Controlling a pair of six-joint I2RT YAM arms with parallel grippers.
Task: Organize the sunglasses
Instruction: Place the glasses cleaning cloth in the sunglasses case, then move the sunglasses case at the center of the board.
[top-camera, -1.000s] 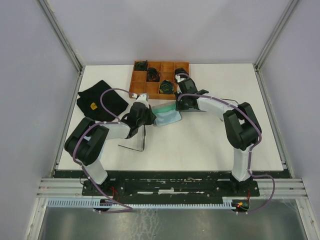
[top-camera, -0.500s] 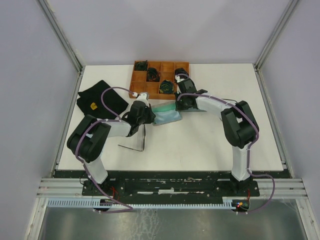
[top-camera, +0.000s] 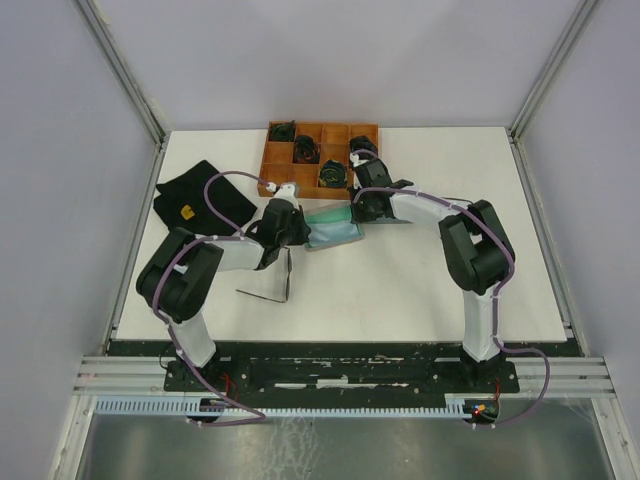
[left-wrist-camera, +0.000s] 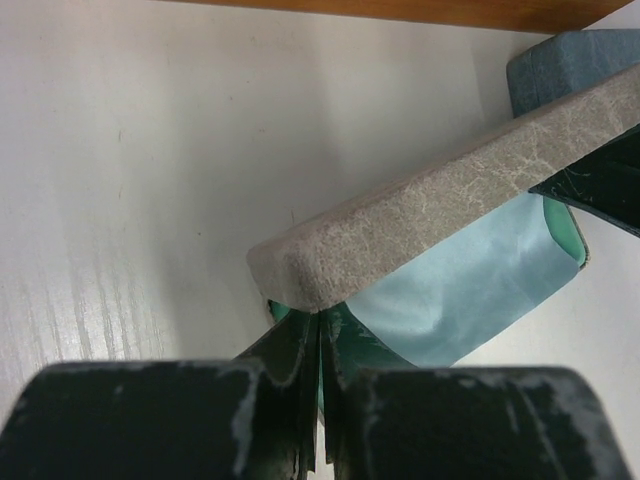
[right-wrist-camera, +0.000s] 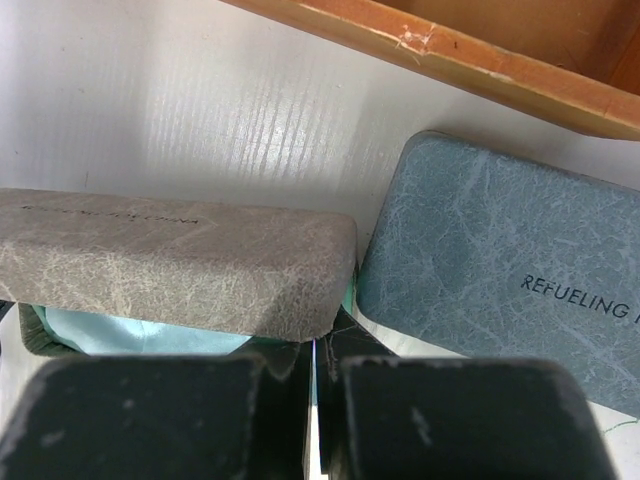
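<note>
An open grey case (top-camera: 332, 228) with pale teal lining lies between my two grippers, in front of the wooden tray. My left gripper (top-camera: 304, 236) is shut on the rim of its lower half at the left end; the left wrist view shows the jaws (left-wrist-camera: 320, 345) closed under the grey lid (left-wrist-camera: 440, 210). My right gripper (top-camera: 357, 217) is shut on the rim at the right end (right-wrist-camera: 322, 365), below the lid (right-wrist-camera: 170, 262). One pair of sunglasses (top-camera: 272, 287) lies on the table near my left arm. The other pair is partly visible beneath my right arm.
A blue closed case (right-wrist-camera: 500, 255) lies right of the grey one, against the right gripper. The wooden tray (top-camera: 270, 152) with dark green coiled bundles stands just behind. A black cloth (top-camera: 200, 198) lies at the left.
Both grippers and the grey case between them have barely moved. The sunglasses on the table have not moved.
</note>
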